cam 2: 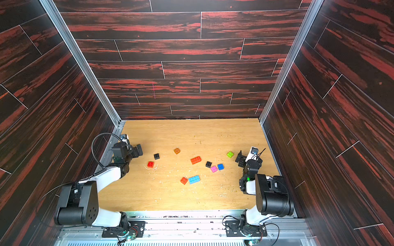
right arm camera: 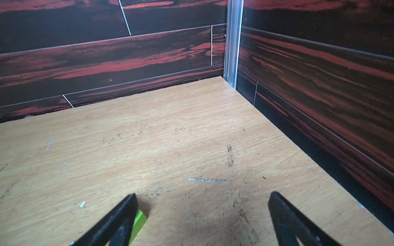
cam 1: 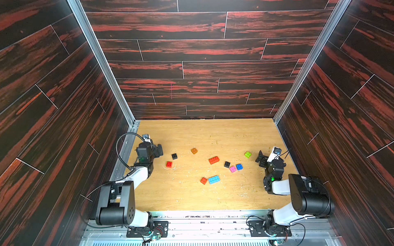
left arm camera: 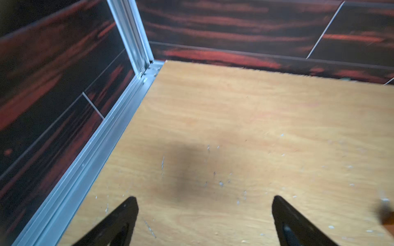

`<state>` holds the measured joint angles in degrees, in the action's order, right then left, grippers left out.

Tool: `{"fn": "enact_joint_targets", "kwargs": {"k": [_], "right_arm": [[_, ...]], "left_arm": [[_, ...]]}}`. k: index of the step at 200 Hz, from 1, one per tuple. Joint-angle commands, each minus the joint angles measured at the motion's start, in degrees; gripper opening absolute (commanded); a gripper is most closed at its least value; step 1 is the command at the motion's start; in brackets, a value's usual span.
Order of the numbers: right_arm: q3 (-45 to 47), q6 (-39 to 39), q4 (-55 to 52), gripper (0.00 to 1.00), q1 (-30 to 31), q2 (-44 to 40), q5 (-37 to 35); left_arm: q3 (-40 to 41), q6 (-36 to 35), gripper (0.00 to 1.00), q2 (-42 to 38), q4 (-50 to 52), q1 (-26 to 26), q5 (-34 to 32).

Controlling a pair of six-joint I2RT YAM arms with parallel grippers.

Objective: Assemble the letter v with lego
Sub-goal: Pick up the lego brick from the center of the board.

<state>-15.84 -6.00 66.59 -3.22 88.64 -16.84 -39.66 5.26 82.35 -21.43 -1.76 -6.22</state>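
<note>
No V on the bench (cam 1: pixel 202 136) yet, just loose lego (cam 2: pixel 195 160) scattered across the middle of both top views. Counting ten pieces. Upper left of the bunch: orange-brown brick (cam 1: pixel 194 150) and black brick (cam 1: pixel 174 156). Lower left, nearest the left arm: small red brick (cam 1: pixel 169 164). Dead centre: long red brick (cam 1: pixel 213 160). Just right of that, a tight little cluster of second black brick (cam 1: pixel 227 164), pink brick (cam 1: pixel 232 169) and blue brick (cam 1: pixel 239 166). Lower centre: second small red brick (cam 1: pixel 203 180) right up against the long light-blue brick (cam 1: pixel 213 179). Off alone at the right: green brick (cam 1: pixel 247 154), just beside the right claw (cam 1: pixel 259 158).

Left claw (cam 1: pixel 160 150) out at the left edge of the bench, spread wide and gripping nothing, only bare wood and a shadow between the jaws in the left wrist view. Same deal at the right edge: spread wide, empty, with a corner of the green brick peeking out beside one finger (right arm camera: pixel 115 223) in the right wrist view, outside the gap rather than in it.

Left claw is on the move, both still far enough to the sides to keep the pile unblocked for the overhead camera. Looks like the very start, nothing joined. Nearest pickups, at a guess: green for the right side, small red for the left. No idea yet which bricks end up as the point of the V.
</note>
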Motion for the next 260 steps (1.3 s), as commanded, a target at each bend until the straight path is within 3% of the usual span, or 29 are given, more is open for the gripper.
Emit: {"fn": "enact_joint_targets", "kwargs": {"k": [1, 34, 40, 52, 85, 103, 126, 146, 166, 179, 217, 260], "right_arm": [[3.1, -0.7, 5.8, 0.98, 0.2, -1.5, -0.4], [3.0, 0.9, 4.9, 0.98, 1.3, -3.3, -1.6], [1.7, 2.2, 0.2, 0.98, 3.1, -5.4, -4.8], [-2.1, 5.0, -7.8, 0.98, 5.3, -7.7, -4.9], [-8.1, 9.6, -17.6, 0.98, 12.3, -10.1, -11.4], [-14.9, 5.4, -34.1, 0.98, 15.2, -12.6, -8.5], [-20.2, 3.9, -44.8, 0.99, 19.3, -13.9, -3.9], [-25.9, -0.2, -56.2, 0.98, 20.5, -14.0, 5.0], [-30.4, -2.8, -65.7, 0.98, 21.0, -12.4, 16.8], [-31.0, -3.8, -68.2, 0.98, 21.7, -12.3, 21.1], [-28.8, -8.2, -70.9, 0.98, 22.3, -17.5, 23.7], [-30.2, -9.9, -76.6, 0.98, 22.4, -19.6, 23.7]], "left_arm": [[-4.1, 1.4, 1.0, -2.0, 9.5, 0.9, 5.3], [-10.3, 2.0, 1.0, 0.4, 16.7, 5.1, 11.3], [-11.6, 1.8, 1.0, 1.0, 18.0, 6.3, 12.1], [-14.6, 0.9, 1.0, 2.8, 21.7, 8.8, 12.6], [-23.7, -0.1, 1.0, 8.9, 31.1, 15.7, 11.9], [-30.3, -1.4, 1.0, 13.6, 37.8, 20.1, 9.7], [-36.2, -1.5, 1.0, 17.8, 42.5, 24.2, 9.1], [-37.6, -0.3, 1.0, 20.2, 42.0, 26.7, 9.6], [-39.2, -4.5, 1.0, 20.7, 43.8, 29.3, 12.9], [-41.3, -7.5, 1.0, 21.9, 46.5, 31.2, 13.5], [-44.6, -15.1, 0.98, 25.7, 49.9, 35.8, 13.7], [-50.0, -17.5, 0.91, 31.0, 51.5, 37.4, 17.7]]}}
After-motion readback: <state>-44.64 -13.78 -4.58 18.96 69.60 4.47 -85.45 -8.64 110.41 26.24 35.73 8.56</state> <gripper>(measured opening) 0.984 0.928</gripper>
